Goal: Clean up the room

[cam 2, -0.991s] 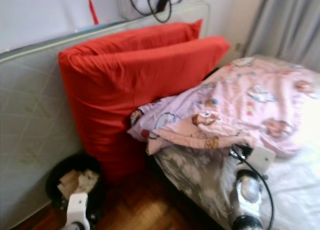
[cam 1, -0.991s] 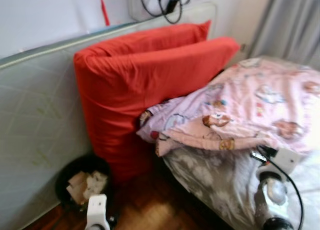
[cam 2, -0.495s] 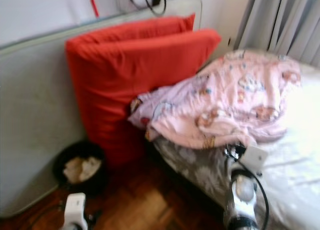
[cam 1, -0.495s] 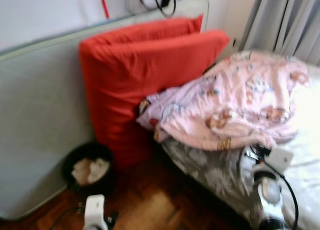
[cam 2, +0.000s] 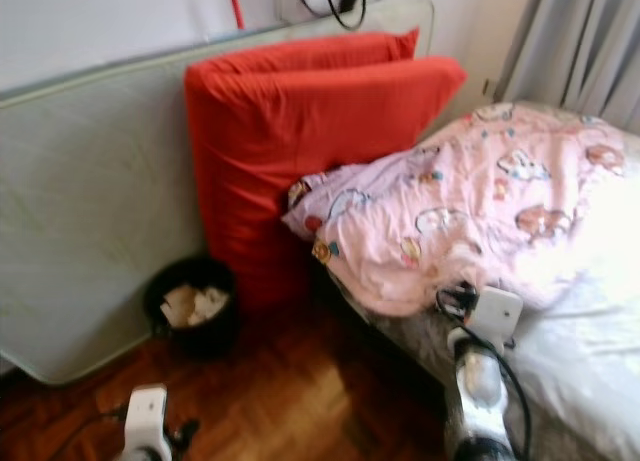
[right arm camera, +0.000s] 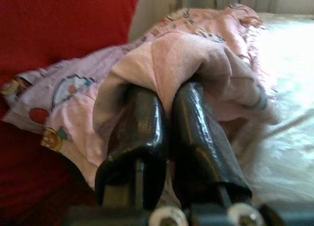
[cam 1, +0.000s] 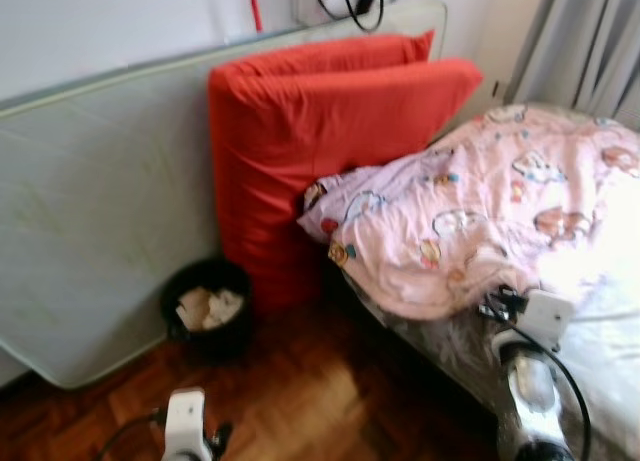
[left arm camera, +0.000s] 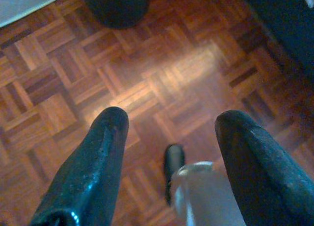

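While the right gripper (right arm camera: 167, 96) is pinching a fold of the pink blanket (cam 1: 480, 211) between its two nearly closed black fingers (right arm camera: 135, 133), the blanket is lying bunched across the near corner of the bed (cam 1: 610, 331), one corner drooping over the edge toward the red cushions (cam 1: 330, 131). These cushions are leaning against a pale mattress (cam 1: 100, 201) that is standing on edge along the wall. The left gripper (left arm camera: 169, 128) is hanging low over the parquet floor (cam 1: 290, 401), its fingers spread wide and holding nothing. A black wastebasket (cam 1: 208, 306) with crumpled paper in it is sitting on the floor, touching the foot of the cushions.

The step in hand appears to be straightening the blanket on the bed. Doing it well probably means keeping the pinch firm and drawing the fabric smoothly and slowly, since a thin fold can slip from between narrow fingers. Pulling along the bed, rather than off its side, should keep the cloth from sliding onto the floor or catching the cushions. The arm's cable (cam 1: 570, 371) is looping close to the blanket and could snag it.
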